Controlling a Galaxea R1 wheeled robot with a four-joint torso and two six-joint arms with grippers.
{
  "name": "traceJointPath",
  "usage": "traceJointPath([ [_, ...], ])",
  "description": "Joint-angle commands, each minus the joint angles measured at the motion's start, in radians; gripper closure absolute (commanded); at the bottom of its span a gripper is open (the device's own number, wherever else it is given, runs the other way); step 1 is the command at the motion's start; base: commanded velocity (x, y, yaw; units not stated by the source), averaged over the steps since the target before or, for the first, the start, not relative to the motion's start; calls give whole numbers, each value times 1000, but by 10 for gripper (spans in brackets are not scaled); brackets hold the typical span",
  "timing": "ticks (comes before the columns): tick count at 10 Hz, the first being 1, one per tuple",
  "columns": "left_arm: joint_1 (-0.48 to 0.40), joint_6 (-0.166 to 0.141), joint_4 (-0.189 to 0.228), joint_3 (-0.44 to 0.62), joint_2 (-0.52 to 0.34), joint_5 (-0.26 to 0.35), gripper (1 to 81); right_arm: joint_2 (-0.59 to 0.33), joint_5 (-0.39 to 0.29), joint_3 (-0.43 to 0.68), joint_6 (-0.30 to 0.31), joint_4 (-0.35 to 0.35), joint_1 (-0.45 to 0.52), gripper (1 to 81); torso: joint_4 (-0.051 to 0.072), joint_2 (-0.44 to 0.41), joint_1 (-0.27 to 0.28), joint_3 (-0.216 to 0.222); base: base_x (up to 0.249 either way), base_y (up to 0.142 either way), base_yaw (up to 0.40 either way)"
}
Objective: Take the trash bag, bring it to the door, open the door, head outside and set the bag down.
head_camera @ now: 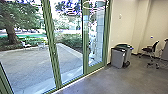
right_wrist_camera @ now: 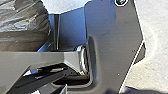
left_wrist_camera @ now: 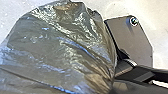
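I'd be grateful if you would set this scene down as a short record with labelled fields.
Robot's place: indoors, facing a glass front with green frames
Trash bag: shiny, folds drawn together beside the left arm
Bag put down outside: not yet
Beside the glass: grey bins
Farther right: office chair
Beyond the glass: paved yard, tree

V brt daylight thru glass (head_camera: 30, 65)

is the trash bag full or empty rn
Filled out, not flat: the trash bag bulges broadly, its film rounded, in the left wrist view. How full it is inside, I cannot tell.
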Motion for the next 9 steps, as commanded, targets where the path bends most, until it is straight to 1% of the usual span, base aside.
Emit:
traceJointPath([
  [1,-67,3,7,0,0,54,811,5,-51,4,-4,-7,47,10,0,0,0,0,136,-111,0],
  [5,-67,3,7,0,0,54,811,3,-51,2,-4,-7,46,10,0,0,0,0,136,-104,0],
  [8,-67,3,7,0,-2,54,811,5,-49,4,-4,-7,44,10,0,0,0,0,135,-70,0],
  [9,-67,5,7,0,-2,54,811,5,-49,4,-4,-7,43,10,0,0,0,0,129,0,0],
])
